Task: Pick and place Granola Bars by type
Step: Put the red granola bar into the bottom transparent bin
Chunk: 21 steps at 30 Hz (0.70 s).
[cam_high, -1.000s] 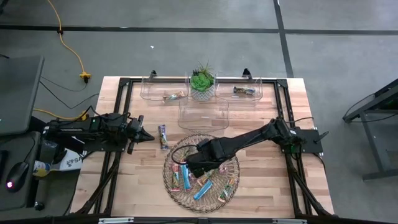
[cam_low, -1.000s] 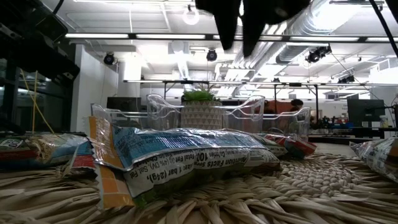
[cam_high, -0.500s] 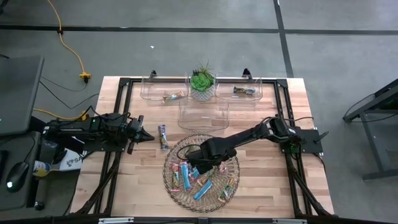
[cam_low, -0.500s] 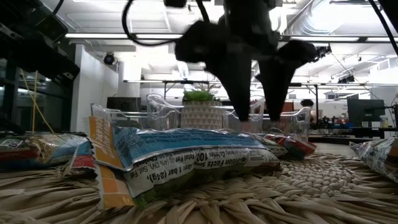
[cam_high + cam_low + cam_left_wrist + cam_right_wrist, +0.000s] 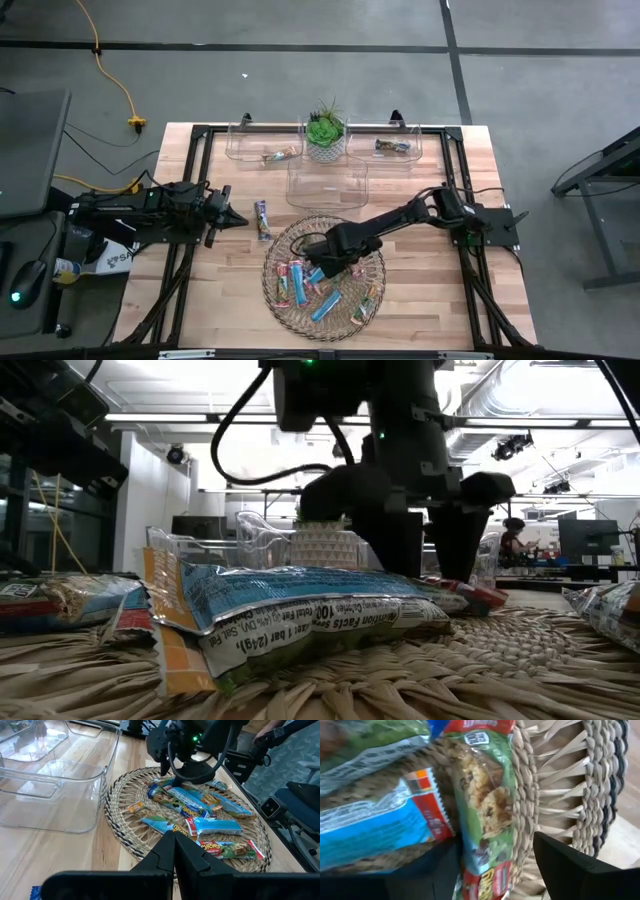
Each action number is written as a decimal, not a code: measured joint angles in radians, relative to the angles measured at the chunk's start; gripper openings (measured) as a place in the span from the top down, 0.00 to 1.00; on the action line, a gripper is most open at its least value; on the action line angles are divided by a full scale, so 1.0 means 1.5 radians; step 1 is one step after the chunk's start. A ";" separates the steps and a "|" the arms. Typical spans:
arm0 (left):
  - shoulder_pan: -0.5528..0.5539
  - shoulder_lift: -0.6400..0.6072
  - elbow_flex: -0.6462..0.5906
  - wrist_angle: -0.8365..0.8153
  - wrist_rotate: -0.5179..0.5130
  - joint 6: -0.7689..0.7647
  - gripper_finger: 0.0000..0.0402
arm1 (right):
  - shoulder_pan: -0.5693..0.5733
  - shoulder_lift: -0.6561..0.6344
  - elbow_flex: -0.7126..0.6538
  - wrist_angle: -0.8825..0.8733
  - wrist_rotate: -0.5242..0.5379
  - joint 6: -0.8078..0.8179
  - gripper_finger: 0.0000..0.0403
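Several granola bars (image 5: 322,300) in blue, red and green wrappers lie flat in the round wicker tray (image 5: 267,282). My right gripper (image 5: 318,268) is down in the tray and open. In its wrist view its fingers (image 5: 570,865) stand on either side of a green-and-red wrapped bar (image 5: 485,815), with a blue bar (image 5: 370,835) alongside. The low view shows the right gripper (image 5: 428,560) behind a blue bar (image 5: 300,605). My left gripper (image 5: 228,215) waits shut over the table's left part, and in its own view the left gripper (image 5: 174,837) faces the tray.
A purple-wrapped bar (image 5: 262,220) lies on the table left of the tray. Three clear bins stand toward the far edge: the left bin (image 5: 250,140) and the right bin (image 5: 410,138) each hold a bar, and the middle bin (image 5: 327,185) stands nearer. A potted plant (image 5: 325,130) sits between them.
My right gripper has come down from above into the wicker tray, toward the bars near its middle, and shifted slightly to the right. The bars and the left arm have kept still.
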State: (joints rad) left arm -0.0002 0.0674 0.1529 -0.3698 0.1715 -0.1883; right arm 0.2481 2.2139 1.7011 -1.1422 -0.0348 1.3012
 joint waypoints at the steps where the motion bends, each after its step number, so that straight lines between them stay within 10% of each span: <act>1: 0.000 0.000 0.000 0.000 0.000 0.000 1.00 | 0.000 -0.001 -0.004 0.007 -0.001 0.000 0.44; 21: 0.000 0.000 0.000 0.000 0.000 0.000 1.00 | 0.000 -0.003 -0.042 0.077 -0.008 0.000 0.59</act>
State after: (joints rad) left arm -0.0002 0.0676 0.1529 -0.3698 0.1715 -0.1883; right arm 0.2481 2.2088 1.6381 -1.0267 -0.0463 1.3009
